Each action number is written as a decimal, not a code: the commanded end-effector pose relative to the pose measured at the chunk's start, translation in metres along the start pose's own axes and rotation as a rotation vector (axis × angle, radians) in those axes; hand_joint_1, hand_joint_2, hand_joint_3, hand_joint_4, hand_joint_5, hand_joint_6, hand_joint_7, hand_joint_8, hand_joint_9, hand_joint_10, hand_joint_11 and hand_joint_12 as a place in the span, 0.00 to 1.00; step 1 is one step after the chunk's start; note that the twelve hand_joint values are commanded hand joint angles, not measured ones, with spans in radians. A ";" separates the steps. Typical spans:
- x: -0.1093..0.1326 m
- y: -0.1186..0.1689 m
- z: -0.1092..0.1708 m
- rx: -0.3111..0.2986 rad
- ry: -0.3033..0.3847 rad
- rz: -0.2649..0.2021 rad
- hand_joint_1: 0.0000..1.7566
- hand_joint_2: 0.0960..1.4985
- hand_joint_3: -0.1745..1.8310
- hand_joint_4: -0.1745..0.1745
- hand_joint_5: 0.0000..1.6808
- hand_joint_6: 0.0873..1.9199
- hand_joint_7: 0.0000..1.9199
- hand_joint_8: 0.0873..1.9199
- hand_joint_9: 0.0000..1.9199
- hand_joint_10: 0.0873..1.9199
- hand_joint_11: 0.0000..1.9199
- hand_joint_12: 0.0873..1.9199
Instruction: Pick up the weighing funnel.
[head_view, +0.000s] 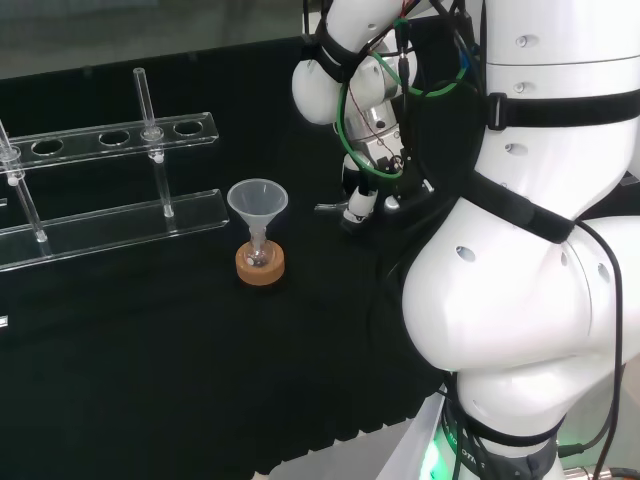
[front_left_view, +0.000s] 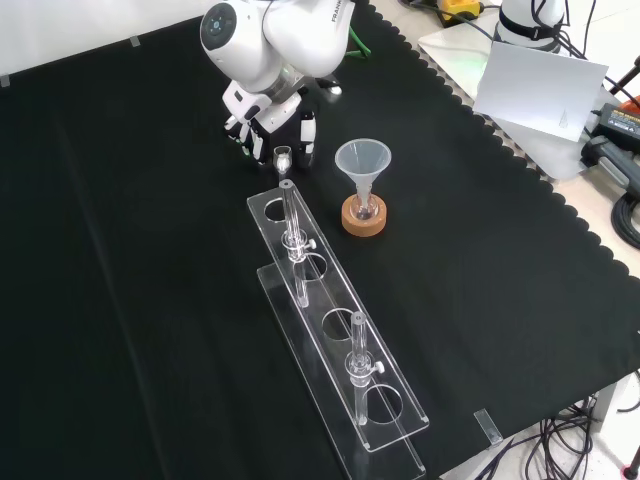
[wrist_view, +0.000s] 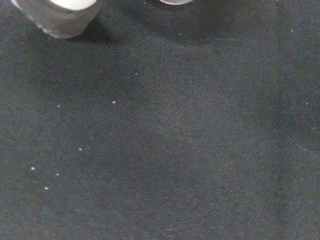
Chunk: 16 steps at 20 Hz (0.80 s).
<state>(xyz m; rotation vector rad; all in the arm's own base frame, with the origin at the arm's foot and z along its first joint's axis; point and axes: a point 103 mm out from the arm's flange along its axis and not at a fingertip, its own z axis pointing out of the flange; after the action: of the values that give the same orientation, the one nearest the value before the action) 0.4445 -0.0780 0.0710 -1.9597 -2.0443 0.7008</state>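
The weighing funnel (front_left_view: 283, 157) is a small clear piece at the tips of the hand (front_left_view: 268, 122), low over the black cloth. In the front view, fingers (front_left_view: 260, 143) curl down on one side of it and another finger (front_left_view: 308, 133) on the other, pinching it. In the head view the hand (head_view: 362, 200) hangs under the white arm, and the piece's short stem (head_view: 326, 208) sticks out level to the hand's left. The wrist view looks closely at bare cloth, with a blurred clear edge (wrist_view: 62, 22) at its border.
The big funnel (head_view: 257, 201) stands in a small flask on a cork ring (head_view: 260, 266), left of the hand in the head view. A clear rack (front_left_view: 335, 330) with glass tubes runs along the cloth near the hand. The arm's white links (head_view: 540, 250) fill the head view's right.
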 end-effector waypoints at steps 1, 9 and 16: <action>0.007 -0.002 0.004 -0.005 0.035 0.031 0.47 0.47 0.15 0.84 0.52 0.27 0.61 0.16 0.34 0.21 0.00 0.79; 0.011 -0.008 0.000 -0.108 0.070 0.052 0.49 0.37 0.30 0.99 0.62 0.24 0.66 0.16 0.42 0.16 0.02 0.81; 0.010 -0.010 -0.004 -0.131 0.073 0.061 0.51 0.35 0.33 1.00 0.68 0.22 0.70 0.16 0.46 0.15 0.05 0.80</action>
<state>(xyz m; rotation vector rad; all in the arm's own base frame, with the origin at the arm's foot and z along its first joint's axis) 0.4366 -0.0669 0.0754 -2.0779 -2.0435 0.5245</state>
